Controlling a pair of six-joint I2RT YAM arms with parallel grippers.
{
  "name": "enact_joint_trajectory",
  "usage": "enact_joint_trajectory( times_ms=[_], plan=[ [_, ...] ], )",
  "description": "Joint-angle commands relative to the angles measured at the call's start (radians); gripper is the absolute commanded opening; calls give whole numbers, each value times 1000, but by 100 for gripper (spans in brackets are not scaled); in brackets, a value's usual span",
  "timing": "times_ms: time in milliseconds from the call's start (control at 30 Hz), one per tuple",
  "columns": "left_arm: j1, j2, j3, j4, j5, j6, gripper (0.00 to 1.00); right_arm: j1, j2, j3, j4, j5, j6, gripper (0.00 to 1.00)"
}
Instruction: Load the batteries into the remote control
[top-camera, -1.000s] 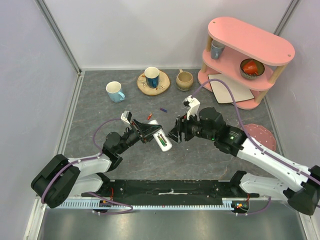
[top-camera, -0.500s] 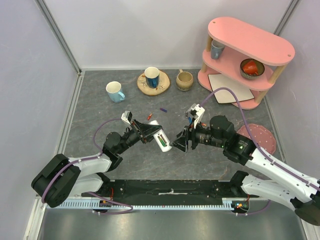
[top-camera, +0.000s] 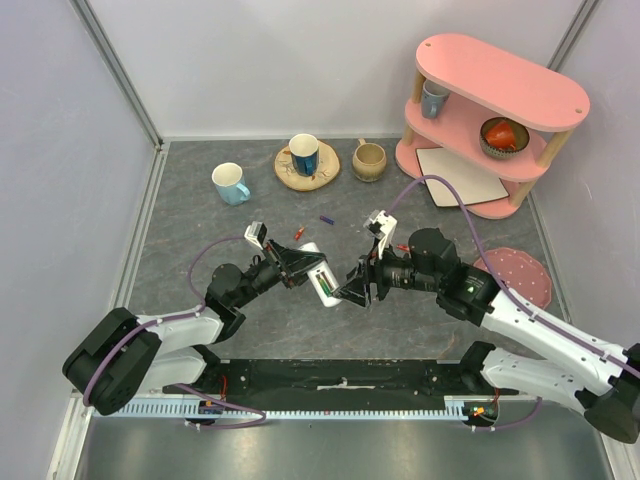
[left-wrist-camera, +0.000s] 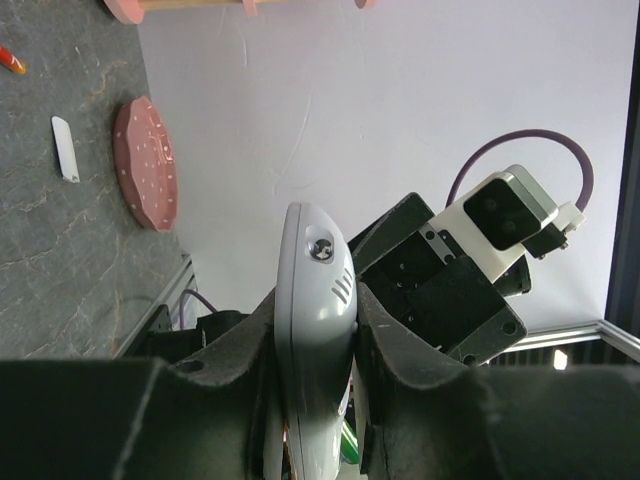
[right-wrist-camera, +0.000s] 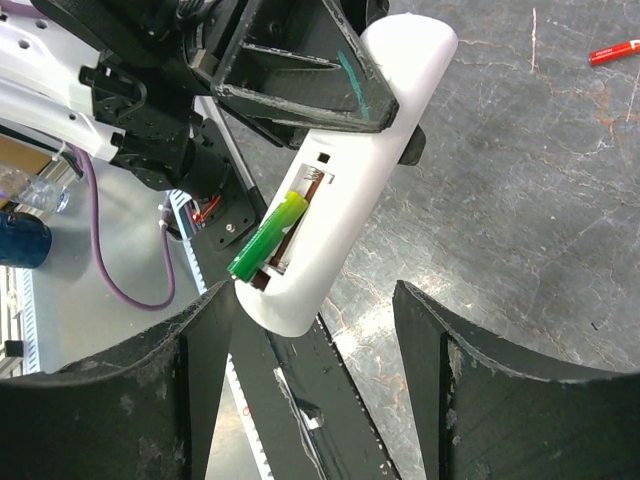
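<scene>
Bracing the remote for a half-seated cell.
Your left tool was clamped on the remote control, with its slot turned toward the other arm so it could be reached. A green battery lay tilted in it, one end proud. Your right tool stood apart just beside that end, probably to press it home. A red battery and a blue-purple battery waited on the counter.

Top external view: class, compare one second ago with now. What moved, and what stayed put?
The right gripper, open, shifted toward the near edge, to the lower end of the remote control. Nothing was gripped or released. Unchanged: the left gripper clamping the remote, the green battery in its slot, the red battery and blue-purple battery on the table.
</scene>
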Motion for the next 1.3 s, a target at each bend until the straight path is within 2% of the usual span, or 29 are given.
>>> enact_joint_trajectory(
  times_ms=[0,1267],
  plan=[
    [-3,-2,35,44,31,32,2,-2,22,17,32,-30,-25,72],
    [-4,-16,26,47,45,42,2,-2,59,63,-37,-19,-46,73]
  ],
)
